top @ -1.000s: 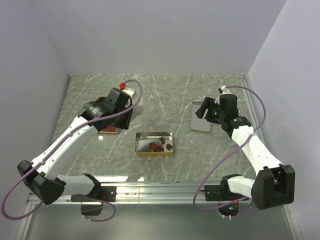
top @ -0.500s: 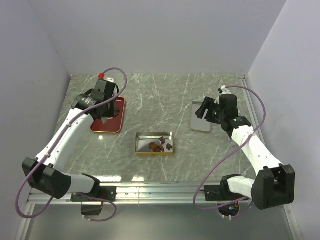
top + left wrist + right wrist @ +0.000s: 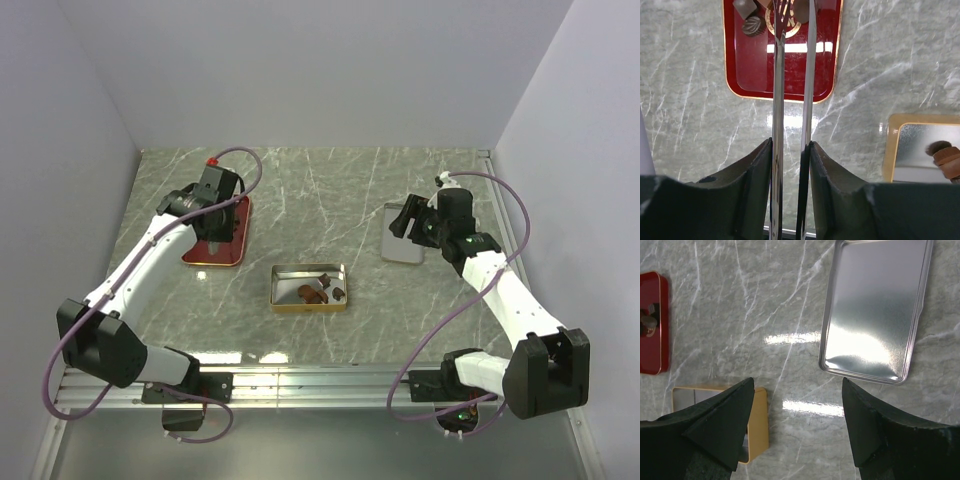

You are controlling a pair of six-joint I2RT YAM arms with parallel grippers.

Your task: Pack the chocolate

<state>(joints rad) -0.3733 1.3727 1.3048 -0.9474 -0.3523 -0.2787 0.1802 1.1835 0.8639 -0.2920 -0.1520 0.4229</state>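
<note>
Since the earlier frame the left arm has shifted a little over the red tray [image 3: 747, 75], baring more of it, and its wrist hangs at the tray's far end. Its left gripper [image 3: 789, 150] clenches tweezers [image 3: 809, 75], tips among the chocolate [image 3: 752, 24] there. More lies in the gold tin [image 3: 278, 288], at 4 o'clock from the tray. The right gripper [image 3: 797, 405] hangs released over the silver lid [image 3: 875, 315]. Picking seems in hand; next, pinch one piece squarely and carry it to the tin.

Gloss nearly everywhere
My fingers [image 3: 745, 190] are matt plastic, their blades [image 3: 809, 75] mirror-smooth steel; tray [image 3: 750, 75] glossy red, lid [image 3: 875, 310] bright metal, table [image 3: 890, 60] polished stone.
</note>
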